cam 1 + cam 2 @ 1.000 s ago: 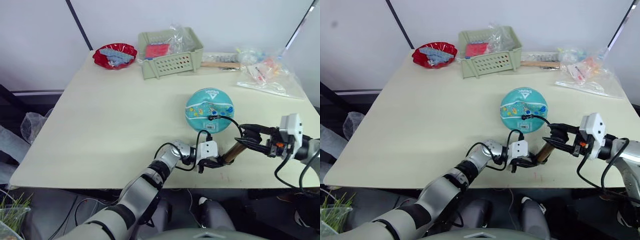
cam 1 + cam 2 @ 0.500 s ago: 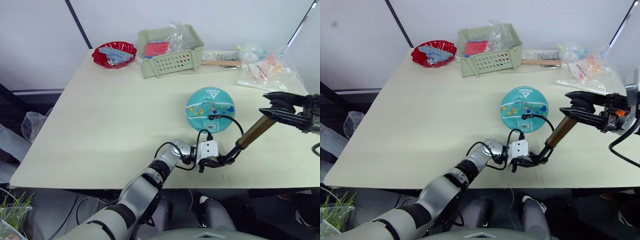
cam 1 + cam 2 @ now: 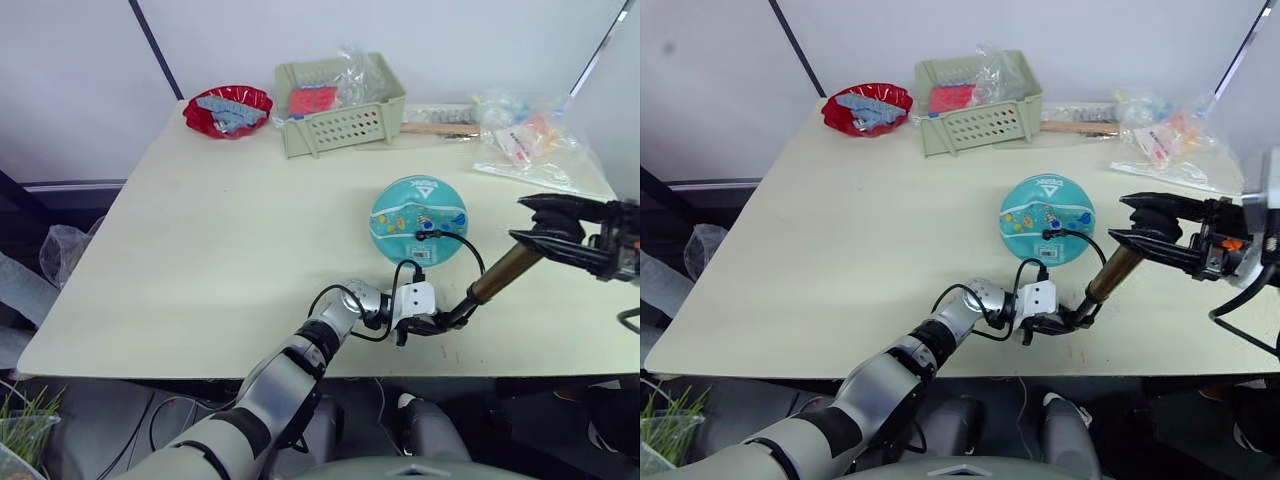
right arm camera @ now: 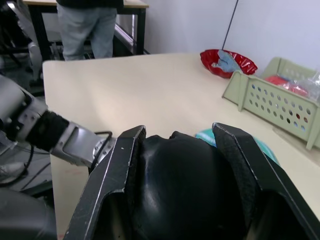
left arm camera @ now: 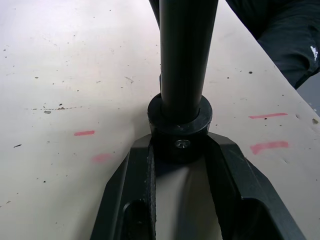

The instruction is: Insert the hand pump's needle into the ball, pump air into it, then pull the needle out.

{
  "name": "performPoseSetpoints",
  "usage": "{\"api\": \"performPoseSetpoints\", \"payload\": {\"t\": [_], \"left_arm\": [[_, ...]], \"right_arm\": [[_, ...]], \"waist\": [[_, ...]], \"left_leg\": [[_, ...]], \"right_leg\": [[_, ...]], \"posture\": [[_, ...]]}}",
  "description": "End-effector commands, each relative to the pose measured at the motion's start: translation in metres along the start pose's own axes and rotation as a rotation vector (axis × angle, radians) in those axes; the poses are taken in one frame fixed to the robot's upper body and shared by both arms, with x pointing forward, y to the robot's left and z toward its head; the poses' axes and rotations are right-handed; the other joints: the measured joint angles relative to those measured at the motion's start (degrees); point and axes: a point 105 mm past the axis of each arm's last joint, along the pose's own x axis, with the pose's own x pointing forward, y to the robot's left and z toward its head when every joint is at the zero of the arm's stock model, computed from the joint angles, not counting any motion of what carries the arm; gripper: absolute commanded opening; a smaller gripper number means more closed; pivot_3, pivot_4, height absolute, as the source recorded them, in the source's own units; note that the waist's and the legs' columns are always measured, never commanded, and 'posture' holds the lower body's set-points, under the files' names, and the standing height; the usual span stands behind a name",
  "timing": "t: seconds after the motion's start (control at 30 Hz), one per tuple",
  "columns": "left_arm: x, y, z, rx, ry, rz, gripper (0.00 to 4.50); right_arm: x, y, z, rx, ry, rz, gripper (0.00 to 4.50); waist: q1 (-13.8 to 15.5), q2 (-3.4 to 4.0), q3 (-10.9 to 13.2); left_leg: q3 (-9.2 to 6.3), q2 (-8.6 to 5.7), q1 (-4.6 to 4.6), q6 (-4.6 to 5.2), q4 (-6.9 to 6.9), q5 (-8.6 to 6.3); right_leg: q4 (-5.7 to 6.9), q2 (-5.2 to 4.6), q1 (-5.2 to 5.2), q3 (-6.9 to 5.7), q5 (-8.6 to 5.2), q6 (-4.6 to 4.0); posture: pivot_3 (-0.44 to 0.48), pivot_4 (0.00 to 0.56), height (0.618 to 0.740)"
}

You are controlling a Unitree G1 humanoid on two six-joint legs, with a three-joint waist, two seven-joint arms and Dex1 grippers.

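Table (image 3: pixel 200 250) is giving you room at 9 o'clock; the ball (image 3: pixel 419 220) is sitting centre-right, needle (image 3: pixel 424 236) seated in it, and the left gripper (image 3: pixel 428 322) is pinning the hand pump (image 3: pixel 495 280) near the front edge. Left wrist: fingers (image 5: pixel 137 185) are clamping the base cap. Right wrist: the right gripper (image 4: pixel 175 165) is squeezing the black handle; pulling off-axis risks dragging the hose and unseating the needle.

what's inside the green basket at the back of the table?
In the green basket: a red packet and crinkled clear plastic wrap spilling over the rim. Anything lower down is hidden by the basket's front wall and the wrap.
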Motion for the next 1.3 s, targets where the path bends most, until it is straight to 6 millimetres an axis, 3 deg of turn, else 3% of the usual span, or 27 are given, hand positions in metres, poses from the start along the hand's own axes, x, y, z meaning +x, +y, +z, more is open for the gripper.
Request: {"api": "performPoseSetpoints", "payload": {"t": [0.03,0.33,0.57,0.73,0.9,1.1,1.3], "left_arm": [[-0.008,-0.022,-0.046,-0.108,0.149,-0.048,0.98],[-0.01,-0.019,-0.045,-0.108,0.151,-0.037,0.98],[-0.009,-0.018,-0.044,-0.109,0.144,-0.035,0.98],[-0.009,-0.017,-0.043,-0.108,0.145,-0.033,0.98],[-0.01,-0.016,-0.043,-0.106,0.148,-0.031,0.98],[-0.009,-0.019,-0.045,-0.108,0.152,-0.042,0.98],[-0.008,-0.015,-0.044,-0.11,0.16,-0.02,0.98]], "right_arm": [[0.007,0.01,-0.038,0.06,0.087,0.029,1.63],[0.021,0.03,-0.114,0.135,0.168,0.01,1.63],[0.023,0.032,-0.135,0.118,0.181,-0.01,1.63],[0.028,0.025,-0.098,0.11,0.023,0.0,1.63],[0.022,0.006,-0.037,-0.002,-0.062,0.015,1.63],[0.014,-0.005,0.007,-0.044,-0.134,0.006,1.63],[-0.001,-0.008,0.045,-0.097,-0.097,0.025,1.63]], "waist": [[0.0,-0.05,-0.07],[-0.09,-0.52,-0.51],[-0.14,-0.47,-0.6],[-0.14,-0.46,-0.6],[-0.06,0.1,-0.21],[0.06,0.27,-0.04],[0.11,0.45,0.1]], "left_leg": [[-0.01,0.03,0.01,0.0,-0.01,0.0],[0.0,0.04,0.12,-0.01,-0.18,0.0],[-0.02,0.05,0.19,-0.01,-0.19,0.0],[-0.02,0.06,0.21,-0.01,-0.19,0.0],[0.01,0.0,0.08,0.0,-0.19,0.0],[-0.03,-0.05,-0.08,0.0,-0.21,0.01],[-0.05,-0.06,-0.13,0.01,-0.21,0.01]], "right_leg": [[0.0,0.03,0.0,-0.02,0.0,0.0],[-0.06,0.07,0.03,0.01,0.0,-0.02],[-0.07,0.11,0.1,0.01,-0.01,-0.03],[-0.06,0.11,0.12,0.02,0.0,-0.03],[-0.09,0.06,0.01,0.05,0.01,-0.04],[-0.16,0.01,-0.08,0.0,0.14,-0.26],[-0.22,-0.01,-0.09,-0.04,0.14,-0.24]], "posture": [[0.0,0.15,0.74],[0.0,0.15,0.74],[0.0,0.15,0.74],[0.0,0.15,0.74],[0.0,0.15,0.74],[0.0,0.15,0.74],[0.0,0.15,0.74]]}}
